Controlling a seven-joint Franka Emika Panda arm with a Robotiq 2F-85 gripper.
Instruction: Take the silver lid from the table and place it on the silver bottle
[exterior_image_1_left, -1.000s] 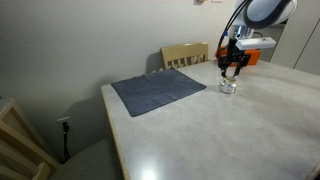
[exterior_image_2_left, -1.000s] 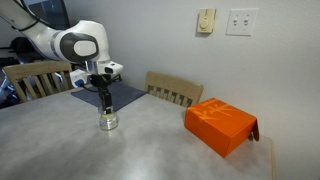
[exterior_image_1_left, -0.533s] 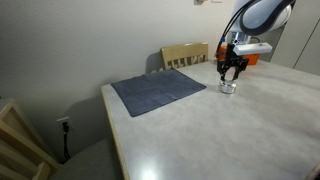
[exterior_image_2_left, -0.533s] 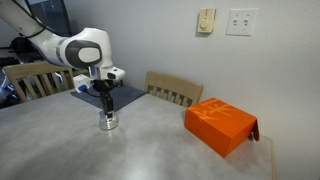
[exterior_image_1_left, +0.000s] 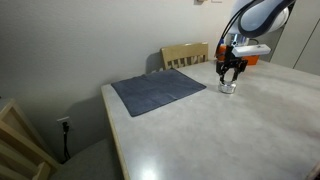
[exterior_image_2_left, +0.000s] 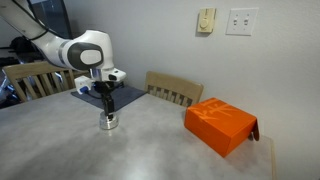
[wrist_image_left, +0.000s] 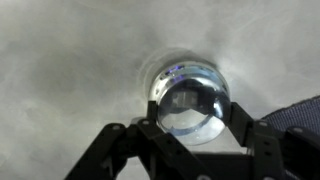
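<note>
The silver bottle (exterior_image_1_left: 228, 87) stands upright on the pale table (exterior_image_1_left: 200, 130), near the corner of a grey-blue cloth (exterior_image_1_left: 158, 90) and well apart from the orange box (exterior_image_2_left: 222, 123). The gripper (exterior_image_1_left: 231, 73) hangs right over it, its fingers (wrist_image_left: 150, 135) spread wide to either side of the shiny round top in the wrist view. I cannot tell the silver lid apart from that top.
</note>
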